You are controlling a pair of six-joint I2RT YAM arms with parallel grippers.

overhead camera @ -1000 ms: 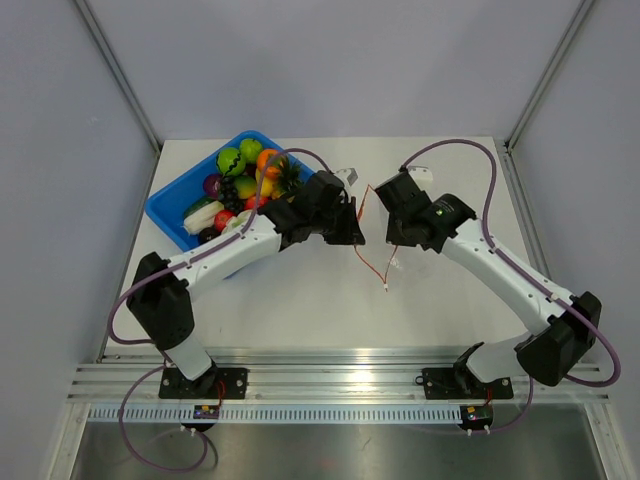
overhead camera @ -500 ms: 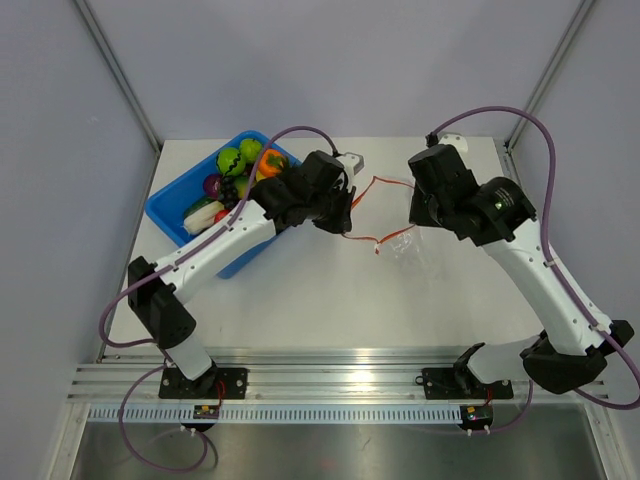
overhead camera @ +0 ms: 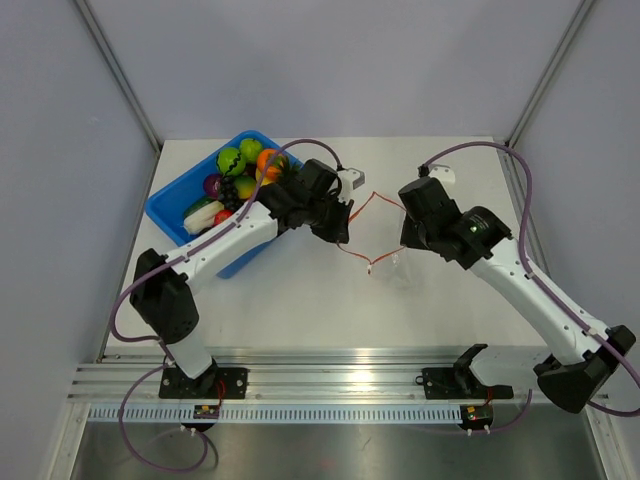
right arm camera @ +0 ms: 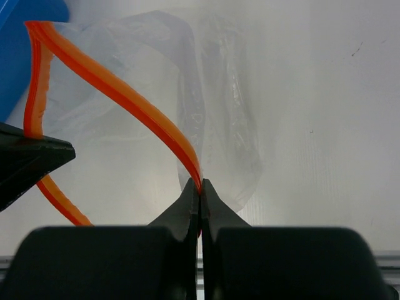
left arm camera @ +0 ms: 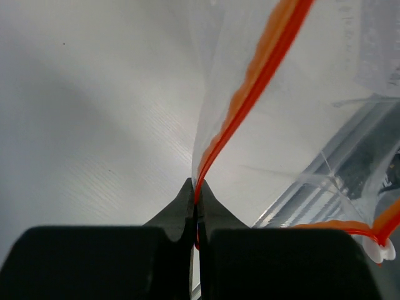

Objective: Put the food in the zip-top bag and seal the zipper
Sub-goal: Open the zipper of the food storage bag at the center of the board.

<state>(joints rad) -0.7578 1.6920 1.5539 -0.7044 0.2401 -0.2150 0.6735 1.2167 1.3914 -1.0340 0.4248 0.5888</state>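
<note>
The zip-top bag [overhead camera: 402, 268] hangs clear and crinkly between my two grippers over the table's middle. Its orange-red zipper [overhead camera: 372, 194] is spread into an open loop. My left gripper [overhead camera: 345, 228] is shut on one side of the zipper [left arm camera: 250, 87], pinched at the fingertips [left arm camera: 197, 187]. My right gripper [overhead camera: 403, 224] is shut on the other side of the zipper [right arm camera: 125, 100], and the bag [right arm camera: 219, 112] hangs beyond the jaws [right arm camera: 200, 186]. The food [overhead camera: 243, 172], colourful toy fruits and vegetables, lies in the blue bin at the back left.
The blue bin [overhead camera: 163, 208] stands at the table's back left, under my left arm; its corner shows in the right wrist view [right arm camera: 25, 37]. A metal rail [overhead camera: 340, 365] runs along the near edge. Grey walls enclose the table.
The grippers have drawn apart, each holding its side of the zipper, so the bag's mouth has opened from a narrow slit into a wide loop. The right arm rose a little.
</note>
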